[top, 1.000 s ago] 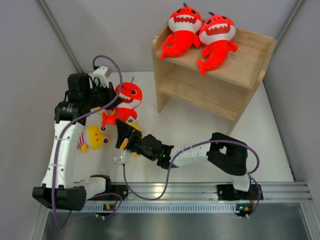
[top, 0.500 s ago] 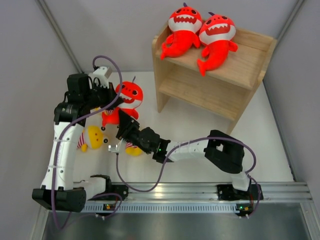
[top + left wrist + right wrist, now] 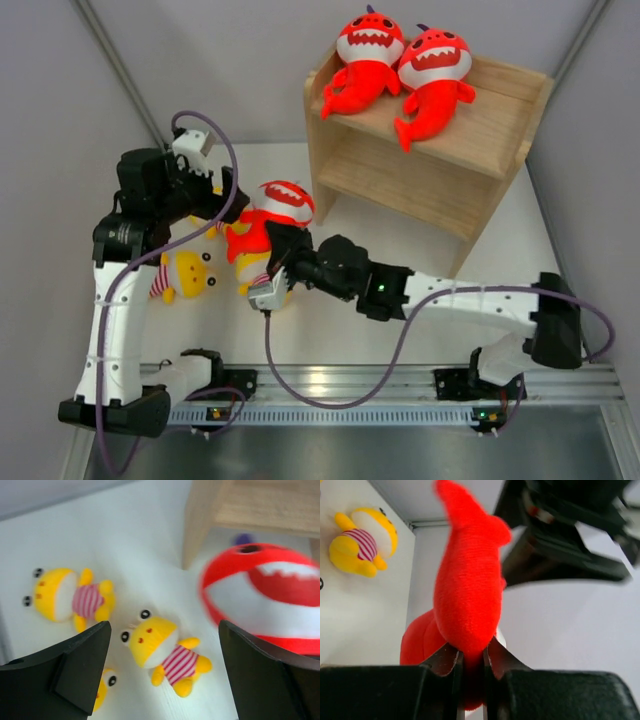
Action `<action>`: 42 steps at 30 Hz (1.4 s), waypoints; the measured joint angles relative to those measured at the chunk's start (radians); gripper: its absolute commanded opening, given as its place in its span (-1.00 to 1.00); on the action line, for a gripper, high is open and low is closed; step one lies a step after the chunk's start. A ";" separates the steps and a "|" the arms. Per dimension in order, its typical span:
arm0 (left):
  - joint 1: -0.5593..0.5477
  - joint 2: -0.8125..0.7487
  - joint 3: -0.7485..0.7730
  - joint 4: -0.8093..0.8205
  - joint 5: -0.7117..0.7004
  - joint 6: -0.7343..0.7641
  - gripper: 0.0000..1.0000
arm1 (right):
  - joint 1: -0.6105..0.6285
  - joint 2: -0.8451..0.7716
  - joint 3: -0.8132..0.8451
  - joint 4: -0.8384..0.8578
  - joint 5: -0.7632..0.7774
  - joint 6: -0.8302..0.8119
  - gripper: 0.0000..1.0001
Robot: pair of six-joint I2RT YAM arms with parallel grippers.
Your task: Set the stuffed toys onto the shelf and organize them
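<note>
The right end effector (image 3: 470, 656) is pinched tight on a narrow part of the red shark (image 3: 272, 213), left of centre in the top view, near the left panel of the shelf (image 3: 495, 115). The shark's long axis runs lower left to upper right, mouth toward the shelf. The left end effector (image 3: 213, 196) gapes wide, holding nothing. Two sharks (image 3: 365, 50) fill the top board's left half; bare wood lies rightward.
</note>
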 measured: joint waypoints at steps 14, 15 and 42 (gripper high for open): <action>0.014 -0.035 0.261 -0.017 -0.317 0.077 0.97 | -0.032 -0.428 0.346 -0.475 0.026 0.103 -1.00; 0.014 -0.035 0.261 -0.018 -0.315 0.078 0.97 | -0.034 -0.433 0.377 -0.502 0.042 0.091 -1.00; 0.014 -0.045 0.177 -0.039 -0.179 0.090 0.97 | -0.803 -0.409 0.523 -0.896 -0.071 0.005 -0.99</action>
